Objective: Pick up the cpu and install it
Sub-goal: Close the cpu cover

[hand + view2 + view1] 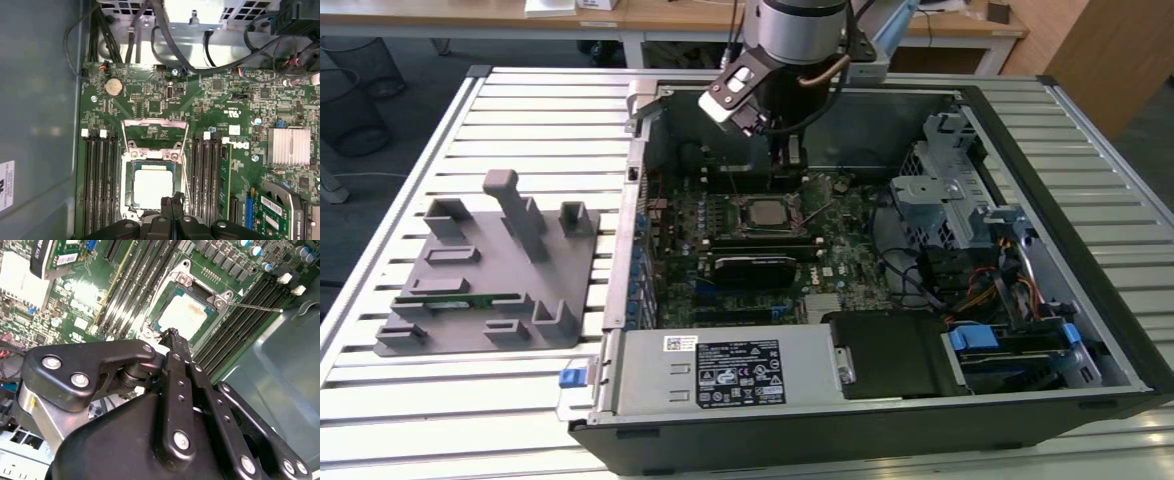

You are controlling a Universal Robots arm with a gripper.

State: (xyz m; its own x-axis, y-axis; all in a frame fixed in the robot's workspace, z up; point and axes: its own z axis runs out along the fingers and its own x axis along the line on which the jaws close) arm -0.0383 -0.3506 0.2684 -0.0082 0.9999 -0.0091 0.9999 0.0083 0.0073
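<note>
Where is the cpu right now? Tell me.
The cpu lies in the open socket on the motherboard, between the two banks of memory slots, with the gripper close to its edge in both wrist views.

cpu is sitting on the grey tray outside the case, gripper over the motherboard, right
No. The cpu sits in the socket on the motherboard, inside the case, as the first wrist view shows. The gripper is indeed over the motherboard.
</note>
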